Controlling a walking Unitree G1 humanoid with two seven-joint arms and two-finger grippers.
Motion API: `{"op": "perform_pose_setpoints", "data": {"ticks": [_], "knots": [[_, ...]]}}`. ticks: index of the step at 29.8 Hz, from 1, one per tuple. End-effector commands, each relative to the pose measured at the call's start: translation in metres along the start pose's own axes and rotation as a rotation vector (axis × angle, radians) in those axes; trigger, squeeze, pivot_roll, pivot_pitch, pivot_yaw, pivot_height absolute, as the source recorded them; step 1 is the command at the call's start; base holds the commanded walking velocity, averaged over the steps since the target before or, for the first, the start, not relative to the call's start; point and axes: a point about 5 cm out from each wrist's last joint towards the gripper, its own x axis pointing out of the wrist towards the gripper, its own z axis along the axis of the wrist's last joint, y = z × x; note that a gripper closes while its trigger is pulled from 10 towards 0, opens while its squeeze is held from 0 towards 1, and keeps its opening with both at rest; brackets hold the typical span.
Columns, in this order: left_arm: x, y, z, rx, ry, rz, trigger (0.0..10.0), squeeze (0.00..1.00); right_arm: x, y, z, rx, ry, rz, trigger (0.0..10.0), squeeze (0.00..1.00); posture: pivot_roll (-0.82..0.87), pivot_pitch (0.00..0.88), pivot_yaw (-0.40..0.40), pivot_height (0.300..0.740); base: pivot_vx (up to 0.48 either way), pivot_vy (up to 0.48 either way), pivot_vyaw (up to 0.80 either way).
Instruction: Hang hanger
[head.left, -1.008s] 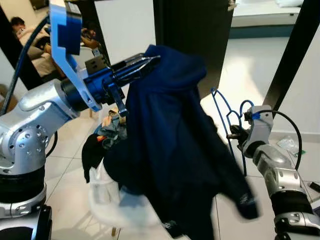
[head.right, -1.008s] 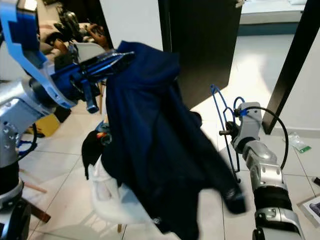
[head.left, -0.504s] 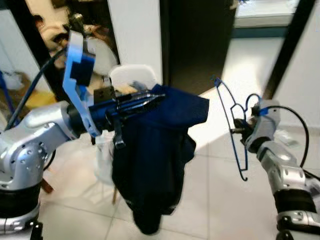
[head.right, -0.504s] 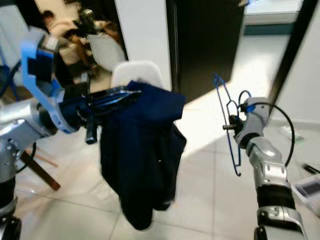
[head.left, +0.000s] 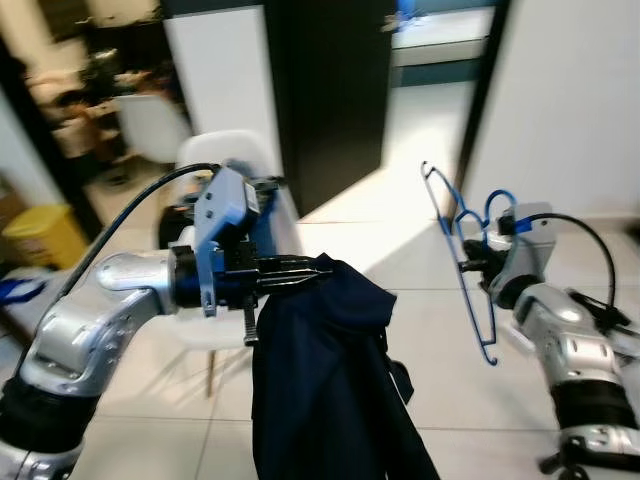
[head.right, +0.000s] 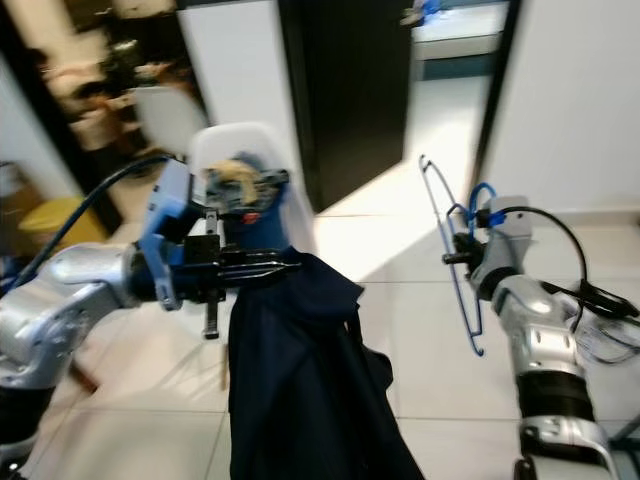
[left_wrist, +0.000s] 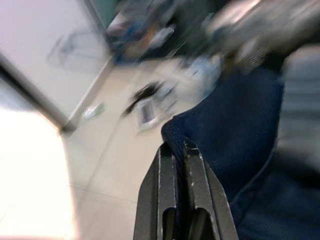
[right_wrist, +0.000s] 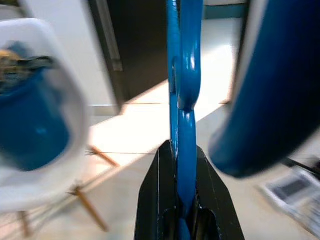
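Observation:
A dark navy garment (head.left: 325, 390) hangs from my left gripper (head.left: 310, 268), which is shut on its top edge at chest height; the cloth drapes down out of the picture. In the left wrist view the black fingers (left_wrist: 172, 200) pinch the navy fabric (left_wrist: 235, 130). My right gripper (head.left: 468, 266) is shut on a blue wire hanger (head.left: 455, 250), held upright to the right of the garment and apart from it. The right wrist view has the blue hanger (right_wrist: 181, 100) clamped between the fingers (right_wrist: 155, 200).
A white chair (head.left: 235, 170) with wooden legs stands behind the left arm. A dark door panel (head.left: 330, 90) and a white wall (head.left: 570, 100) are ahead, with pale tiled floor (head.left: 420, 330) between. People sit blurred at the far left (head.left: 70, 130).
The whole view has swung, so the camera has turned. My left arm now holds the garment lower and nearer the middle. The hanger stays in the right gripper.

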Motion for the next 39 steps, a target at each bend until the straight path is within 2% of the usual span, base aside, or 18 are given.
{"op": "perform_pose_setpoints", "data": {"ticks": [1,5,8,12,15,17,19,23,24,25,26,27,28,30,34,37,38,39], "knots": [[-0.001,0.013,-0.014,0.09,0.077,0.104,10.0,0.0,0.0,0.002,-0.005,-0.004,0.027,0.004,10.0,0.0,-0.06,0.0,0.063,0.74,0.0,0.0,-0.79],[0.001,0.017,-0.021,0.061,0.062,0.154,10.0,0.0,-0.001,0.001,-0.006,-0.012,0.038,0.005,10.0,0.0,-0.07,0.0,0.063,0.74,0.0,0.0,-0.79],[0.01,0.009,-0.02,-0.029,-0.071,0.152,10.0,0.0,-0.002,0.004,-0.009,-0.037,0.068,0.057,10.0,0.0,-0.07,0.0,0.063,0.74,0.0,0.0,-0.79],[0.015,0.003,-0.017,-0.059,-0.131,0.127,10.0,0.0,-0.004,0.006,-0.011,-0.057,0.087,0.103,10.0,0.0,-0.07,0.0,0.06,0.74,0.0,0.0,-0.79],[0.019,-0.005,-0.015,-0.044,-0.187,0.094,10.0,0.0,-0.008,0.005,-0.012,-0.076,0.104,0.156,10.0,0.0,-0.07,0.0,0.06,0.74,0.0,0.0,-0.79],[0.018,-0.011,-0.016,-0.074,-0.193,-0.011,10.0,0.0,-0.015,0.002,-0.006,-0.1,0.097,0.225,10.0,0.0,-0.08,0.0,0.06,0.74,0.0,0.0,-0.79],[0.015,-0.011,-0.017,-0.092,-0.194,-0.053,10.0,0.0,-0.017,0.001,-0.004,-0.107,0.092,0.247,10.0,0.0,-0.08,0.0,0.06,0.74,0.0,0.0,-0.79],[0.0,0.002,-0.014,-0.059,-0.258,-0.096,10.0,0.0,-0.025,0.002,0.001,-0.134,0.09,0.341,10.0,0.0,-0.08,0.0,0.062,0.74,0.0,0.0,-0.79],[0.0,0.002,-0.014,-0.059,-0.258,-0.096,10.0,0.0,-0.025,0.002,0.001,-0.134,0.09,0.341,10.0,0.0,-0.08,0.0,0.062,0.74,0.0,0.0,-0.79],[-0.008,0.011,-0.014,-0.022,-0.244,-0.107,10.0,0.0,-0.03,0.005,0.003,-0.138,0.092,0.411,10.0,0.0,-0.09,0.0,0.063,0.74,0.0,0.0,-0.79],[-0.008,0.011,-0.014,-0.022,-0.244,-0.107,10.0,0.0,-0.03,0.005,0.003,-0.138,0.092,0.411,10.0,0.0,-0.09,0.0,0.063,0.74,0.0,0.0,-0.79],[-0.011,0.016,-0.015,0.022,-0.208,-0.111,10.0,0.0,-0.034,0.008,0.004,-0.14,0.094,0.456,10.0,0.0,-0.09,0.0,0.063,0.74,0.0,0.0,-0.79],[-0.011,0.019,-0.016,0.067,-0.177,-0.111,10.0,0.0,-0.037,0.01,0.005,-0.14,0.097,0.488,10.0,0.0,-0.09,0.0,0.063,0.74,0.0,0.0,-0.79],[-0.01,0.02,-0.017,0.1,-0.161,-0.102,10.0,0.0,-0.038,0.013,0.005,-0.138,0.102,0.516,10.0,0.0,-0.09,0.0,0.066,0.74,0.0,0.0,-0.79],[-0.003,0.016,-0.019,0.096,-0.172,-0.093,10.0,0.0,-0.04,0.02,0.001,-0.129,0.113,0.55,10.0,0.0,-0.09,0.0,0.066,0.74,0.0,0.0,-0.79],[0.012,0.003,-0.032,-0.103,-0.213,-0.028,10.0,0.0,-0.037,0.034,-0.006,-0.1,0.115,0.547,10.0,0.0,-0.1,0.0,0.071,0.74,0.0,0.0,-0.79],[0.012,0.003,-0.032,-0.103,-0.213,-0.028,10.0,0.0,-0.037,0.034,-0.006,-0.1,0.115,0.547,10.0,0.0,-0.1,0.0,0.071,0.74,0.0,0.0,-0.79],[0.015,-0.002,-0.037,-0.171,-0.239,0.01,10.0,0.0,-0.035,0.038,-0.009,-0.087,0.12,0.531,10.0,0.0,-0.11,0.0,0.076,0.74,0.0,0.0,-0.79]]}}
